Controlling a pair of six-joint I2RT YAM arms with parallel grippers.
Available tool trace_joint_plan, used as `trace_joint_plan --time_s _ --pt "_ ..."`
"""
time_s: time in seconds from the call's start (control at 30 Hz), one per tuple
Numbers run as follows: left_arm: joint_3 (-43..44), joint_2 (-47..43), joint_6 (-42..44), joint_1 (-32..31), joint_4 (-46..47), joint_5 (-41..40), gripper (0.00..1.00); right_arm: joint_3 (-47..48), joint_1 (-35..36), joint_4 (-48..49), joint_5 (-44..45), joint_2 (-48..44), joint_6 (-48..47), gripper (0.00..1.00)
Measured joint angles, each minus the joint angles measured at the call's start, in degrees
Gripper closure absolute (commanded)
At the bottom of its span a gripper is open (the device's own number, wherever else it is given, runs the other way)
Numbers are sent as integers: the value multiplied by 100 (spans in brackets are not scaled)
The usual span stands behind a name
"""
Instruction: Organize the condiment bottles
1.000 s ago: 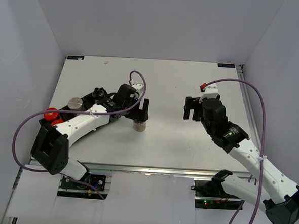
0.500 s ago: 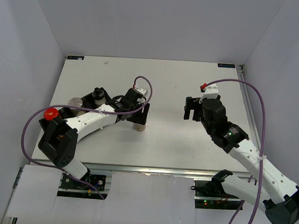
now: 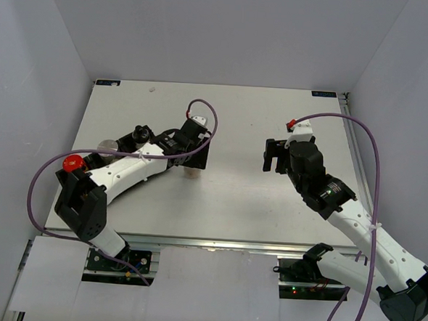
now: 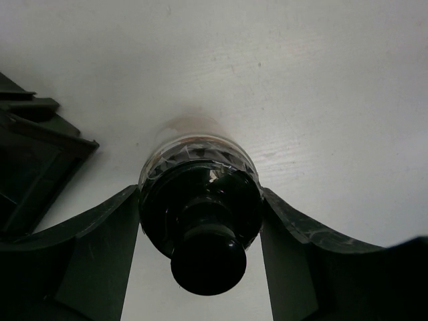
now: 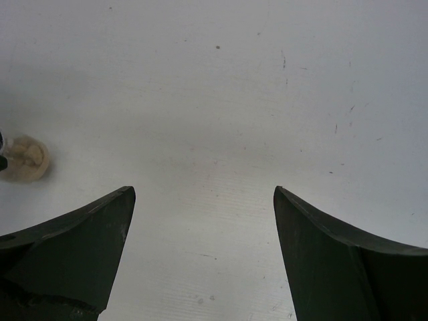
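A clear condiment bottle [image 4: 199, 175] with a black knob cap stands between my left gripper's [image 4: 200, 200] fingers, which press against both sides of its cap. In the top view only the pale bottom of this bottle [image 3: 192, 174] shows under the left gripper [image 3: 197, 162], near the table's middle. Whether it is off the table I cannot tell. Further left are a red-capped bottle [image 3: 72, 162], a black-capped one [image 3: 139, 134] and a silvery-capped one [image 3: 107, 147], partly hidden by the left arm. My right gripper [image 3: 274, 155] hangs open over bare table with nothing between its fingers [image 5: 107, 227].
A corner of the flat black tray [image 4: 30, 160] shows at the left of the left wrist view. A pale tan bottle [image 5: 27, 158] sits at the left edge of the right wrist view. Purple cables loop over both arms. White walls enclose the table [image 3: 238, 118].
My left gripper has closed from wide open onto the black-capped bottle and shifted slightly left and back with it. The right arm has not moved.
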Motion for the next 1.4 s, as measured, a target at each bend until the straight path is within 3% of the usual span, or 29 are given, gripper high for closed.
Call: trace_joint_plan --time_s 0.23,0.47,0.57,1.23,1.27,1.4 --pt "675 -451 -18 326 -286 -434 100 0 1 -1 -6 -70 -12 10" --pt "566 -1007 11 1831 -373 -312 100 0 -2 -5 -9 -152 -16 10" --pt "350 -1165 0 2173 -389 -296 100 0 -2 -6 -14 -192 -16 10" --pt "-922 -1208 -64 2416 313 -416 100 -188 -26 4 -51 -257 -14 10" --pt "-931 -1178 -62 2429 346 -415 98 -188 -27 4 -51 -264 -15 10" --pt "-952 -1051 -60 2487 475 -337 72 -242 -31 38 -51 -298 -13 10"
